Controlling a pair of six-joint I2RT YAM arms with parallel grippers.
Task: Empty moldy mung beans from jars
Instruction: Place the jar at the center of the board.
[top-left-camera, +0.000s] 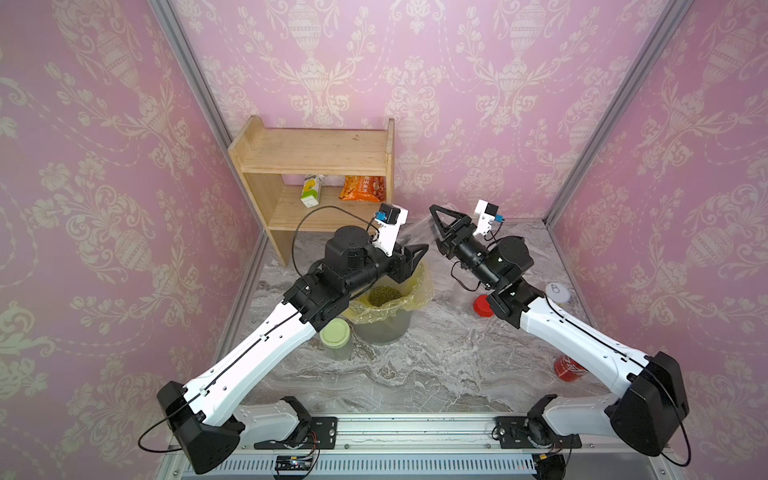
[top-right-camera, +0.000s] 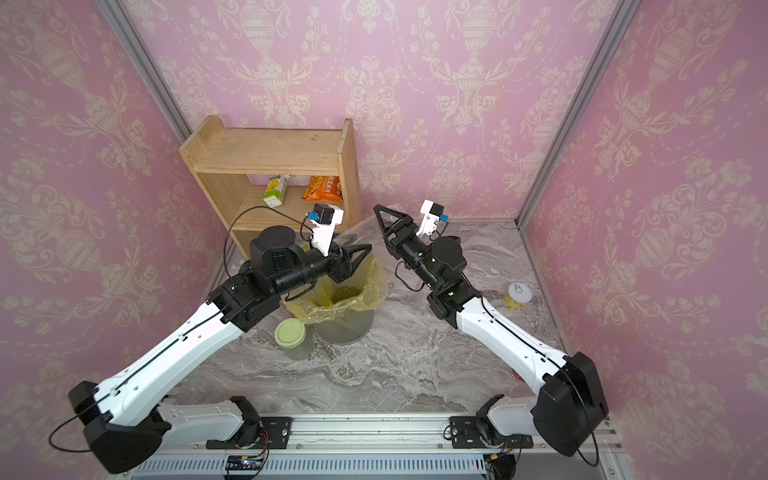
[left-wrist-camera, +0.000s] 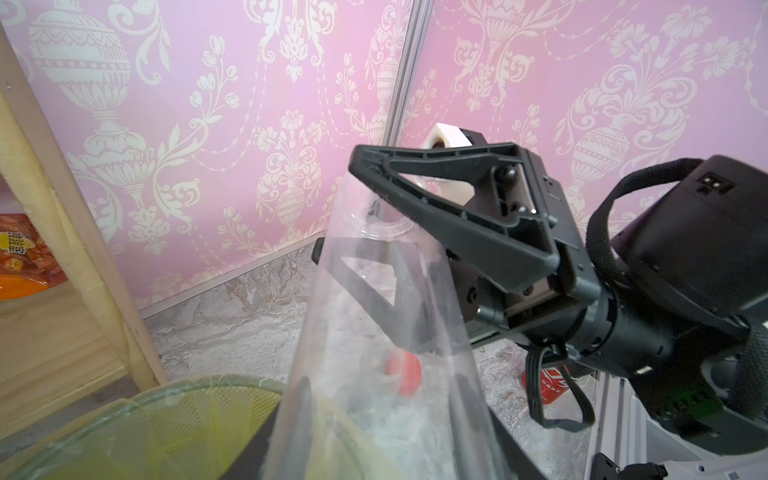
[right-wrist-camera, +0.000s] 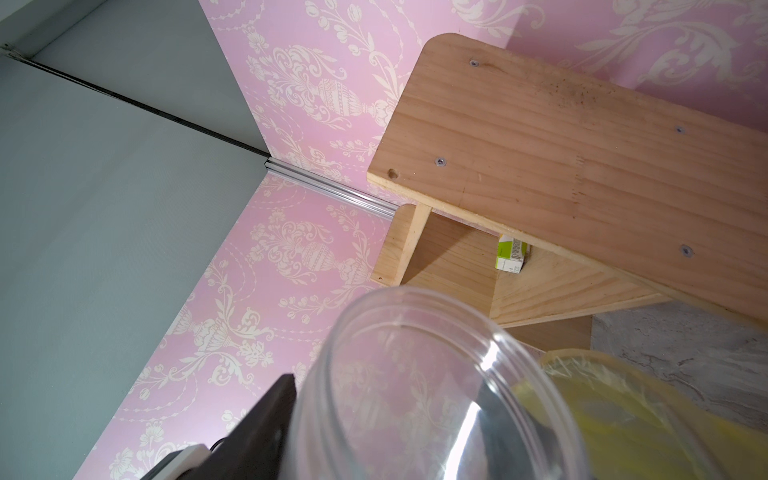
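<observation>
An empty, lidless clear jar (top-left-camera: 417, 235) (left-wrist-camera: 374, 332) (right-wrist-camera: 415, 374) hangs tilted above the bin, held between both grippers. My left gripper (top-left-camera: 415, 253) (left-wrist-camera: 382, 395) is shut on its lower body. My right gripper (top-left-camera: 436, 226) (left-wrist-camera: 338, 205) (right-wrist-camera: 386, 415) is closed round its mouth end, one finger on each side. A mound of mung beans (top-left-camera: 384, 295) (top-right-camera: 351, 293) lies in the yellow-bagged bin (top-left-camera: 424, 291). Another of the jars, with a pale green lid (top-left-camera: 336, 336) (top-right-camera: 291, 334), stands upright in front of the bin, under my left arm. A red lid (top-left-camera: 482, 305) shows beside my right arm.
The wooden shelf (top-left-camera: 316, 158) at the back left holds a carton (top-left-camera: 311, 191) and a snack bag (top-left-camera: 361, 189). A yellow tin with a white top (top-left-camera: 557, 293) and a red drink can (top-left-camera: 569, 368) stand at the right. Pink walls close in three sides.
</observation>
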